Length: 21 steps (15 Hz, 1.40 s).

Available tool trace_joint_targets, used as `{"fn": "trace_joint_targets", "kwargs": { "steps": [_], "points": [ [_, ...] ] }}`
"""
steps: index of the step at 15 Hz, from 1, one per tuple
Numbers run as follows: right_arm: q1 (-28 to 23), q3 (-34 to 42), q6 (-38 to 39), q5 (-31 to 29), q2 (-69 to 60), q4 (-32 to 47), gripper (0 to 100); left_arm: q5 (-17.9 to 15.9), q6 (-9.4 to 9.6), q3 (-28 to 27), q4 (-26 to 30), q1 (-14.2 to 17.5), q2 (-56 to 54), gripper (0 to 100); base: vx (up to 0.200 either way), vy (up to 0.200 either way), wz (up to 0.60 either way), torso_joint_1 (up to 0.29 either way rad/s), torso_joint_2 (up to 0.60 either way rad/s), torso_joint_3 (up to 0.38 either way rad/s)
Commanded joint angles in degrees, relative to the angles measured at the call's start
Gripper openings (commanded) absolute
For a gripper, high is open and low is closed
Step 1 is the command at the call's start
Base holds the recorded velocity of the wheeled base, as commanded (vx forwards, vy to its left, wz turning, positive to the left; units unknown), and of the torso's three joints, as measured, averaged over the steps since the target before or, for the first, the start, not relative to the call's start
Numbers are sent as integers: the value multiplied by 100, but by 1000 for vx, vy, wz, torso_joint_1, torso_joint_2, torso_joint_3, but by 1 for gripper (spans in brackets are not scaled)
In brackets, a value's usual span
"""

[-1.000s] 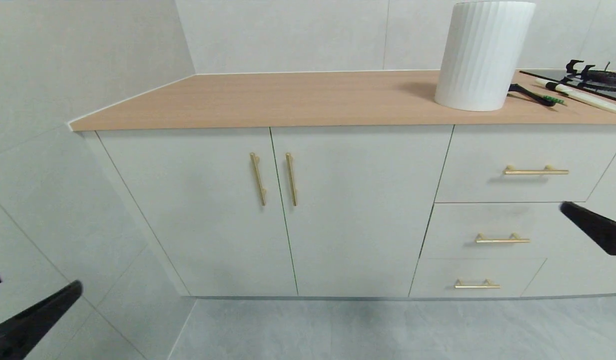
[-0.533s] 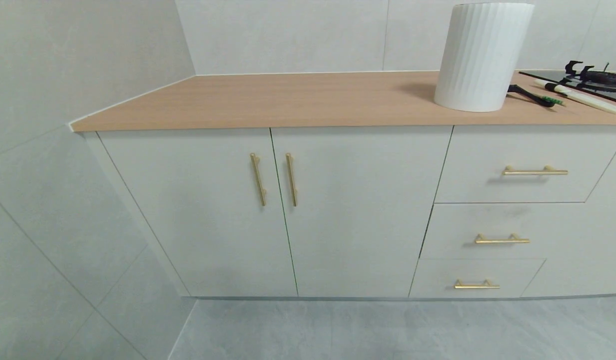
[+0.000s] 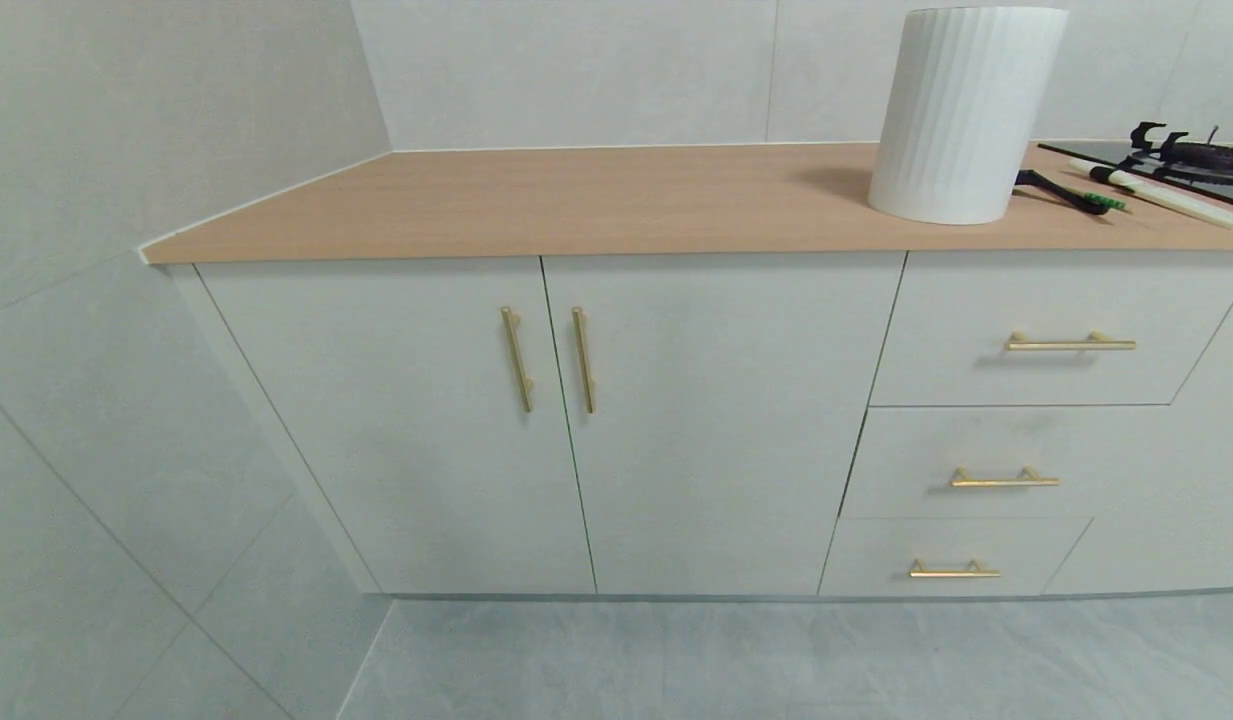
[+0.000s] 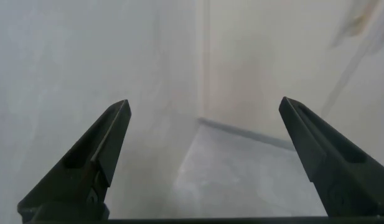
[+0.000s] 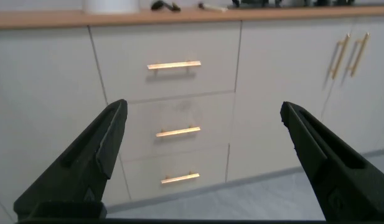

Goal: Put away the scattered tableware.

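On the wooden counter [image 3: 576, 200] at the far right lie a black-handled utensil [image 3: 1061, 190] and a white-handled knife [image 3: 1161, 195], beside a tall white ribbed cylinder container [image 3: 961, 115]. My left gripper [image 4: 204, 112] is open, low down, facing a pale wall corner and the floor. My right gripper [image 5: 204, 112] is open with nothing between its fingers, facing the drawer stack [image 5: 173, 118] from a distance. The counter edge with small utensils [image 5: 179, 6] shows in the right wrist view.
White cabinet doors with gold handles [image 3: 551, 360] stand below the counter, three drawers [image 3: 1006, 480] to their right. A black stove grate [image 3: 1191, 150] sits at the far right. A tiled wall closes the left side; grey floor [image 3: 776, 660] lies in front.
Both grippers, seen at the head view's lower left and right edges a second ago, have dropped out of that view. The counter items have not moved.
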Motion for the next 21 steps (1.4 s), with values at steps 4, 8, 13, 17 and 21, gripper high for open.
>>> {"fn": "trace_joint_targets", "kwargs": {
  "steps": [4, 8, 13, 17, 21],
  "points": [
    [-7, 1504, 20, -169, -94, -1231, 100, -766, 127, 1493, -1631, 337, -496, 100, 0, 0, 0, 0, 0, 0],
    [-7, 1496, 99, 280, -94, -317, 100, -2304, -40, 1493, -1420, 346, -496, 100, 0, 0, 0, 0, 0, 0],
    [-7, 1496, 73, 675, -85, -335, 100, -2400, -76, 1493, -1402, 337, -496, 100, 0, 0, 0, 0, 0, 0],
    [-7, 1487, -76, 1862, -85, -53, 100, -2400, -67, 1493, -1402, 337, -496, 100, 0, 0, 0, 0, 0, 0],
    [-7, 1487, 205, 1800, -94, -36, 100, -2400, -67, 1493, -1402, 346, -496, 100, 0, 0, 0, 0, 0, 0]
  ]
}}
